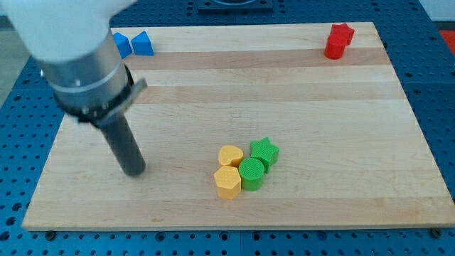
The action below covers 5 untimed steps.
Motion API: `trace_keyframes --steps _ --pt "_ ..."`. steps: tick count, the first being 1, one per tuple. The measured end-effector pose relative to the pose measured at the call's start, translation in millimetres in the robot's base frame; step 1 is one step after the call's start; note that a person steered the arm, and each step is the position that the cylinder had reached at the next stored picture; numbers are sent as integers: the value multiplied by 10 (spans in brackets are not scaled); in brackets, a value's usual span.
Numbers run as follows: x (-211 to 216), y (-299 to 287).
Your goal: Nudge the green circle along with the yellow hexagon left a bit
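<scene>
Camera view: one look down onto a pale wooden board (234, 85) sitting on a blue perforated table (434, 142).
Tip: my tip (134, 171) is down on the board at the view's left, well apart from the cluster and touching no block. There's no claw here, just a bare dark rod, so nothing opens or closes and nothing is held.
Green circle: the green circle (251, 173) sits low in the middle of the board, packed in the cluster, touching the yellow hexagon on its left side.
Yellow hexagon: the yellow hexagon (227, 181) is the cluster's lower-left piece, nearest the view's bottom edge.
Neighbours: a yellow heart (229, 155) sits just above the hexagon, and a green star (264, 150) is tucked against the circle's upper right.
Far pieces: two blue blocks (134, 45), shapes hard to make out, lie at the view's top left beside the arm; a red star (339, 39) stands at the top right.
Handling: these look like small, light, rigid blocks that should slide easily on smooth wood, and the round one may roll off a glancing push.
Where to push: I'd say the circle's right-hand face, low and centred, so it drives the hexagon ahead of it leftward.
Snag: my tip is on the wrong side; it needs to circle round the cluster first, and the star and heart sit close enough to get dragged along.
</scene>
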<state>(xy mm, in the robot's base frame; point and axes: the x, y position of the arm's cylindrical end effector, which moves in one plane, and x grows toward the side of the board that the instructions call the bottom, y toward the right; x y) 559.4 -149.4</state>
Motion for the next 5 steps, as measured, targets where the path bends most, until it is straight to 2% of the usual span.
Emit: trace_keyframes --steps 1,2,5 --pt "485 294" --pt "585 568" --pt "535 1844"
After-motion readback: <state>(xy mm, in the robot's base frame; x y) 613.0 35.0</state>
